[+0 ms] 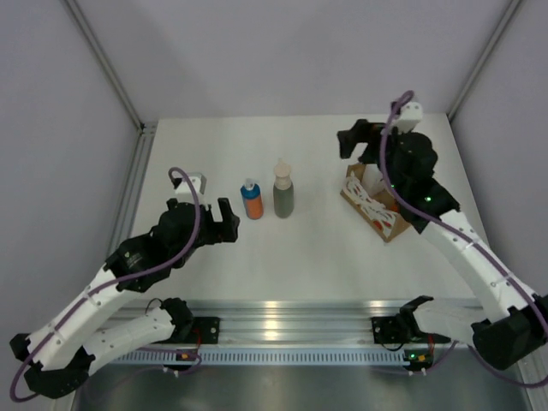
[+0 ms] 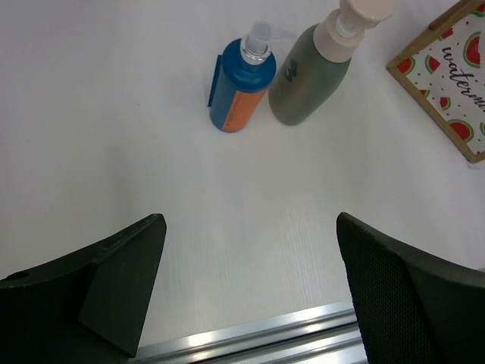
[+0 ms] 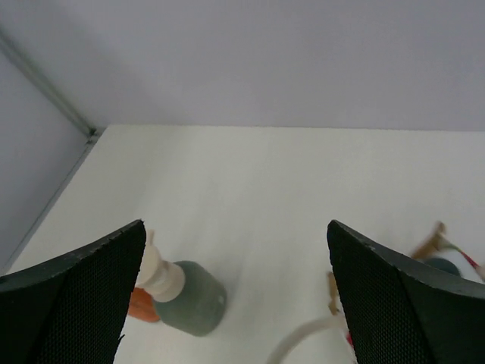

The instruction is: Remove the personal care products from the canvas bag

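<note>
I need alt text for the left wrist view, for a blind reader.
A blue and orange bottle with a clear top and a grey-green bottle stand side by side on a white table. The bag, printed with watermelons, shows at the right edge; the open left tool frames the bottom.

1. A white, matt table [image 1: 317, 257] lies beneath both grippers.
2. Ahead of the right gripper [image 3: 236, 224], the table ends at a pale grey back wall [image 3: 250, 53].
3. Left of the left gripper [image 1: 228, 221], an aluminium side rail [image 1: 137, 184] borders the table, with the pale left wall [image 1: 51, 128] past it.
4. The right wall [image 1: 514, 145], the same pale grey, stands right of the right gripper.
5. Thin metal posts mark the far corners: the left post [image 1: 103, 62] and the right post [image 1: 484, 60].
6. Behind the left gripper, a ribbed front rail [image 2: 258, 341] runs along the near edge and catches bright glare.
7. A slotted grey strip [image 1: 291, 353] runs just outside that rail.
8. The light is soft and even, and shadows are faint.
</note>
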Robot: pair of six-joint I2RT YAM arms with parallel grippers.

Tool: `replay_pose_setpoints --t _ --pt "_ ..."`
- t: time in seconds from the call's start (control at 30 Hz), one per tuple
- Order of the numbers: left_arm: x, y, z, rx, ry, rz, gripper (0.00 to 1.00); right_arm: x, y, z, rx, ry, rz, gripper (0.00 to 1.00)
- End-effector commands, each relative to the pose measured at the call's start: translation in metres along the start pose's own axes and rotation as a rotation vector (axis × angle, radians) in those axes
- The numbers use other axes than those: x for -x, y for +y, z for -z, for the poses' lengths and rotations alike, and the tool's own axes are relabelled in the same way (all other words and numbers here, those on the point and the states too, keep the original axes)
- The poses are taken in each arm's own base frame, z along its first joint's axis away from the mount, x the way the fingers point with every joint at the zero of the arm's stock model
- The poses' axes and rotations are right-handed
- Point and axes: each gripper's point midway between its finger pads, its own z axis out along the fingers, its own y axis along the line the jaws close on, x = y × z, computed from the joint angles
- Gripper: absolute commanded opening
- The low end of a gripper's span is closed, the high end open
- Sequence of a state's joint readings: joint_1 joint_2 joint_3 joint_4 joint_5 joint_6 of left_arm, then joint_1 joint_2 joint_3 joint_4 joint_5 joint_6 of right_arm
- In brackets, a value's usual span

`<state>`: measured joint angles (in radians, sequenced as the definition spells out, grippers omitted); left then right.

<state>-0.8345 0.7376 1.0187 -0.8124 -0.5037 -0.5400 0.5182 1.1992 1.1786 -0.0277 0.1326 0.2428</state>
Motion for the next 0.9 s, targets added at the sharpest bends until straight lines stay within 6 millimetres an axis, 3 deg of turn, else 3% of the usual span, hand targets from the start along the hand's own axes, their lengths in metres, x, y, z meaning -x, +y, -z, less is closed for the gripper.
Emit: replay_pose_setpoints --t 0.0,0.03,0.13,0.23,0.27,0.33,0.37,0.4,0.47,0.5,0.53,0.6,0.7,0.87 --pt "0.005 -0.04 -0.011 -0.119 0.043 0.078 0.98 -0.028 -0.077 0.038 -0.305 0.052 -0.167 1.0" --pt "0.003 -0.063 -0.018 -0.196 0.075 0.096 0.98 -0.026 -0.096 0.047 -0.362 0.032 -0.179 0.99" --pt "-0.001 -0.101 -0.036 -0.295 0.137 0.131 0.98 -0.025 -0.126 0.076 -0.454 0.009 -0.166 1.0" --pt "-0.01 -0.123 -0.058 -0.322 0.191 0.133 0.98 -0.046 -0.149 0.096 -0.553 0.121 -0.095 0.98" --pt "-0.002 -0.135 -0.062 -0.356 0.18 0.146 0.98 -0.052 -0.16 0.101 -0.58 0.162 -0.058 0.96" --pt "-0.01 -0.149 -0.079 -0.36 0.219 0.141 0.98 -0.071 -0.171 0.113 -0.616 0.251 -0.019 0.9" --pt "0.002 -0.161 -0.08 -0.39 0.2 0.15 0.98 -0.077 -0.179 0.116 -0.635 0.286 -0.001 0.84" --pt "0.004 -0.168 -0.085 -0.395 0.202 0.147 0.98 -0.083 -0.182 0.118 -0.638 0.308 0.002 0.78" --pt "-0.003 -0.183 -0.101 -0.393 0.23 0.122 0.98 -0.092 -0.18 0.114 -0.601 0.351 0.008 0.74" --pt "0.009 -0.196 -0.101 -0.42 0.217 0.124 0.98 -0.094 -0.18 0.113 -0.597 0.358 0.013 0.69" --pt "-0.001 -0.204 -0.112 -0.421 0.25 0.107 0.98 -0.094 -0.181 0.112 -0.606 0.362 0.014 0.69" --pt "0.001 -0.223 -0.109 -0.473 0.27 0.102 0.98 -0.091 -0.187 0.11 -0.629 0.36 0.021 0.68" --pt "-0.011 -0.233 -0.107 -0.477 0.279 0.072 0.98 -0.089 -0.196 0.102 -0.661 0.39 0.046 0.66" --pt "-0.025 -0.219 -0.103 -0.459 0.288 0.024 0.98 -0.103 -0.211 0.094 -0.699 0.478 0.073 0.63"
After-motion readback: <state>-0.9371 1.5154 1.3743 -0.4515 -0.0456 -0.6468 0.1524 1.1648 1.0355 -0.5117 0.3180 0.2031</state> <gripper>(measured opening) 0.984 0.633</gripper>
